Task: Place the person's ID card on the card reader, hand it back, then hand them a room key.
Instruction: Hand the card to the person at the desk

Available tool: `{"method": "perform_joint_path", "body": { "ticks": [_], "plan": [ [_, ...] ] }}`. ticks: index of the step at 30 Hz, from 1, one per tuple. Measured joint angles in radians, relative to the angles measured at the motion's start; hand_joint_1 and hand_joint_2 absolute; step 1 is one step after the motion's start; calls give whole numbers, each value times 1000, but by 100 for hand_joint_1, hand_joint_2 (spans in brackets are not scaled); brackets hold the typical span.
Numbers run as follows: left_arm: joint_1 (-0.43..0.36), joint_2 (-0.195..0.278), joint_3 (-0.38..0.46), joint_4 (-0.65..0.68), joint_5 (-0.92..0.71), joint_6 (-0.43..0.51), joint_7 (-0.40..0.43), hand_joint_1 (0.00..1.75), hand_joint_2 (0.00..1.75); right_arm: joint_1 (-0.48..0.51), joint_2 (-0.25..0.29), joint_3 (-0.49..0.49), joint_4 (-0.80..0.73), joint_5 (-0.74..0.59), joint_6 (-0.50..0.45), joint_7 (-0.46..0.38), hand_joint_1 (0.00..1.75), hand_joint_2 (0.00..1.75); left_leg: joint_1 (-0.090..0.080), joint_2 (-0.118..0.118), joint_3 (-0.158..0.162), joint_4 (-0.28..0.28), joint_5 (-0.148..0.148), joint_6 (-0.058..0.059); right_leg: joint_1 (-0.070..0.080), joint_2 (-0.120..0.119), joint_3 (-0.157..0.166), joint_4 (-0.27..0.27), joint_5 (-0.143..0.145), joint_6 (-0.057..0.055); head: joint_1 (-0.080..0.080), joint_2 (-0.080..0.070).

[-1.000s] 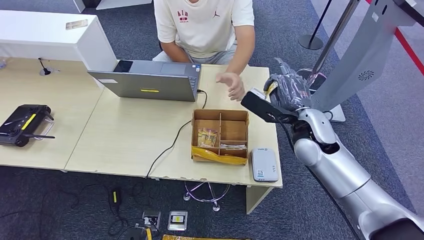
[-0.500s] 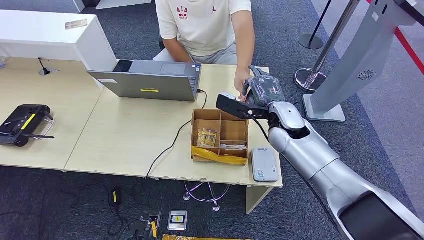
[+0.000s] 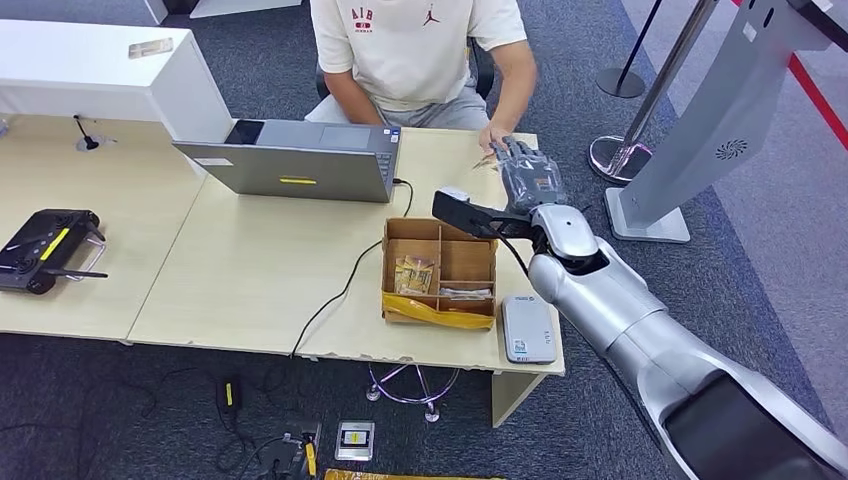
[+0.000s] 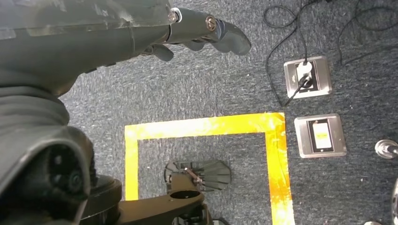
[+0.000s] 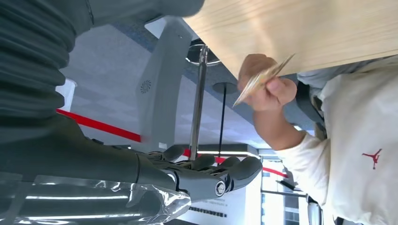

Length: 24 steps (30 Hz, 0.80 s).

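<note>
My right hand [image 3: 527, 172] reaches over the table's far right corner, fingers stretched out and holding nothing [image 5: 206, 176]. Just beyond it, the person's hand [image 3: 497, 136] pinches a thin tan card [image 5: 263, 77] at the table edge, apart from my fingers. The grey card reader [image 3: 528, 328] lies at the near right corner of the table [image 3: 250, 270]. Beside it stands a cardboard box [image 3: 440, 235] with compartments holding yellowish packets [image 3: 414, 273]. My left hand [image 4: 202, 30] hangs over the carpet, loosely spread and holding nothing.
An open laptop [image 3: 300, 160] sits in front of the seated person, and its cable runs past the box. A black controller [image 3: 45, 248] lies at the far left. A grey kiosk stand [image 3: 700, 120] and a stanchion base [image 3: 622, 155] stand right of the table.
My right arm swung left from beyond the table's right edge to the person's hand, which met it. That hand has since pulled back to the far edge with a card in it.
</note>
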Motion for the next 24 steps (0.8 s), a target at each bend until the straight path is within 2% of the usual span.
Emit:
{"method": "perform_joint_path", "body": {
  "ticks": [3, 6, 7, 10, 17, 20, 24],
  "plan": [
    [0, 0, 0, 0, -11, -1, 7, 0, 0, 11, -16, 1, -5, -2, -38, 12, 0, 175, 0, 0, -1, 1, 0, 0, 0, 0, 0, 0, 0, 0, 0, 0],
    [0, 0, 0, 0, -12, 0, 8, 0, 0, 40, -42, -10, -39, -35, -82, 22, 0, 44, 0, 0, 0, 1, 0, 0, 0, 0, 0, 0, 0, 0, 0, 0],
    [1, 0, 0, 0, -10, 0, 7, 0, 0, 53, -51, -17, -57, -57, -92, 23, 0, 44, 0, 0, 0, 1, 0, 0, 0, 0, 0, 0, 0, 0, 0, 0],
    [4, 2, 0, 1, 3, 1, -1, 0, 0, 103, -89, -48, -139, -166, -112, 23, 0, 175, 0, 0, 0, 2, 0, 0, 0, 0, 0, 0, 1, 0, 0, 0],
    [21, 15, 4, 4, 42, -2, -13, 0, 0, 233, -186, -118, -367, -449, -137, -20, 0, 175, 0, 0, 0, 2, 0, 0, 0, 0, 0, 1, 1, 0, 0, 0],
    [25, 20, 4, 4, 62, -2, -22, 0, 0, 268, -219, -129, -440, -476, -139, -39, 0, 175, 0, 0, -1, 2, 0, 0, 0, 0, 0, 1, 1, 0, 0, 0],
    [33, 23, 8, 5, 97, 1, -64, 0, 0, 284, -237, -130, -500, -479, -129, -67, 0, 175, 0, 1, 0, 2, 0, 0, 0, 0, 0, 1, 1, 0, 0, 0]
  ]
}}
